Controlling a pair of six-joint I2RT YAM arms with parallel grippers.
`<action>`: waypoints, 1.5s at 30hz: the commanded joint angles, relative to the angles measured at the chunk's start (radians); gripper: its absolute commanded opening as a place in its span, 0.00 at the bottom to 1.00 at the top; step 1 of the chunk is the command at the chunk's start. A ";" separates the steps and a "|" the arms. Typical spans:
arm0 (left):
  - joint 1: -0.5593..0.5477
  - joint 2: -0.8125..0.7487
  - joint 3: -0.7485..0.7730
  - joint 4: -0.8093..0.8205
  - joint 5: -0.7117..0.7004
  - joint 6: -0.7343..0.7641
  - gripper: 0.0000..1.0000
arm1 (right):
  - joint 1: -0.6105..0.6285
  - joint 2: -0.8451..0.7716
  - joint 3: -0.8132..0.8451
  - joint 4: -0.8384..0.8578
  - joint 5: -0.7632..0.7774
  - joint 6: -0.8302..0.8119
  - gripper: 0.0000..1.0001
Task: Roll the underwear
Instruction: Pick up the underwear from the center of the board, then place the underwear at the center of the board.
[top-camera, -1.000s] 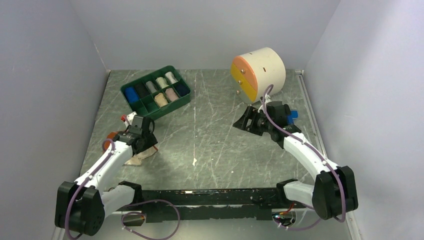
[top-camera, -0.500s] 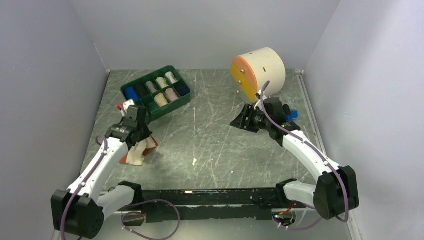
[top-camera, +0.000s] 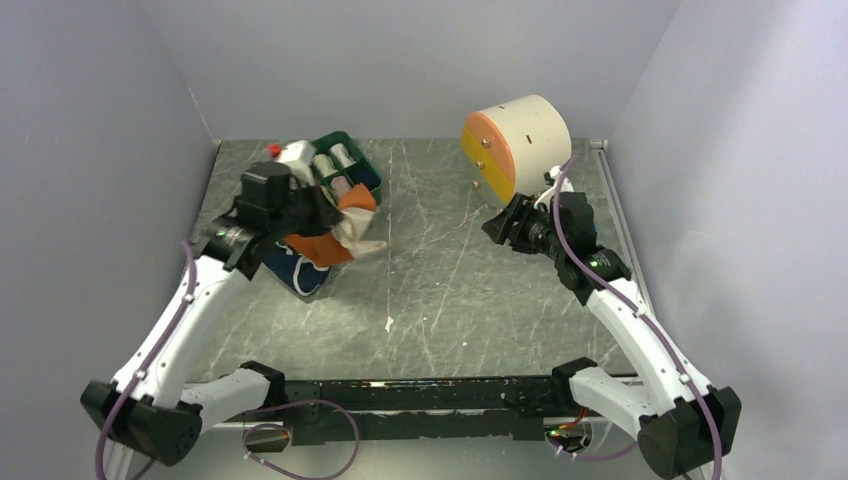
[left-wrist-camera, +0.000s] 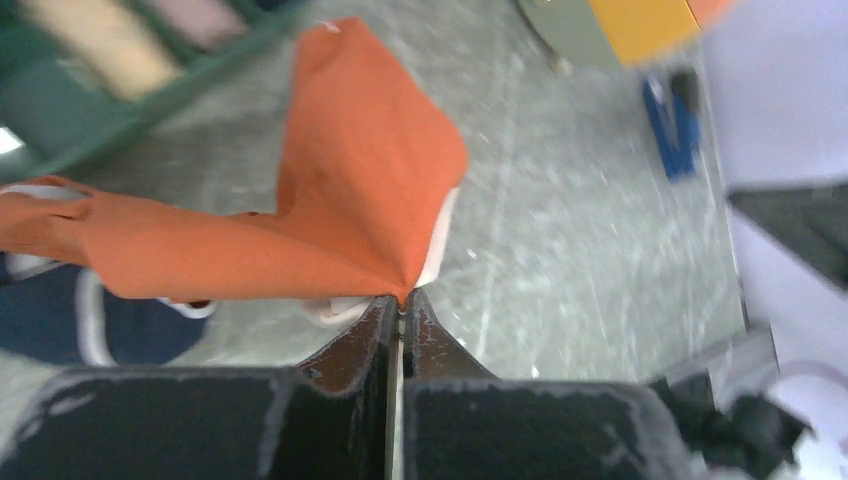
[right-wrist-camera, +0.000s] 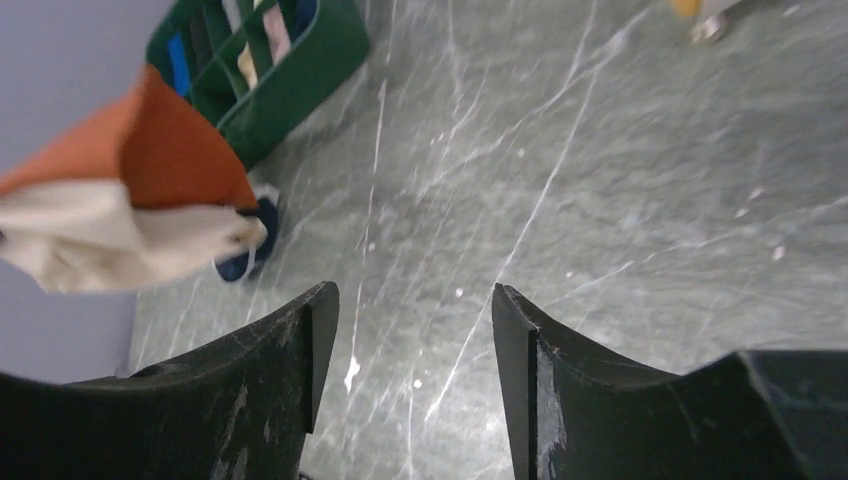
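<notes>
Left fingers (left-wrist-camera: 408, 318) closed, pinching a corner of the orange underwear (left-wrist-camera: 350, 220), which hangs clear of the tabletop (top-camera: 440, 280) beside the green tray (right-wrist-camera: 320, 50). Navy underwear (top-camera: 305, 275) lies below it, apparently on the tabletop; partly hidden. Right fingers (right-wrist-camera: 515, 335) apart, empty, well away.

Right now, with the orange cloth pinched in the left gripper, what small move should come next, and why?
Probably carry the orange-rust and cream cloth underwear to the bare middle of the grey table and lay it flat. The left gripper is shut on a corner, so it hangs crumpled over the navy blue underwear by the green plastic tray.
</notes>
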 joint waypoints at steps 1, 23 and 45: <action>-0.193 0.071 0.039 0.081 0.131 0.044 0.05 | -0.003 -0.057 0.057 -0.051 0.179 -0.024 0.62; -0.480 0.174 -0.201 0.189 -0.144 0.031 0.96 | -0.003 0.076 -0.058 -0.174 0.005 0.035 0.72; 0.031 0.416 -0.429 0.184 -0.324 -0.161 0.91 | 0.349 0.351 0.014 -0.194 -0.003 -0.127 0.76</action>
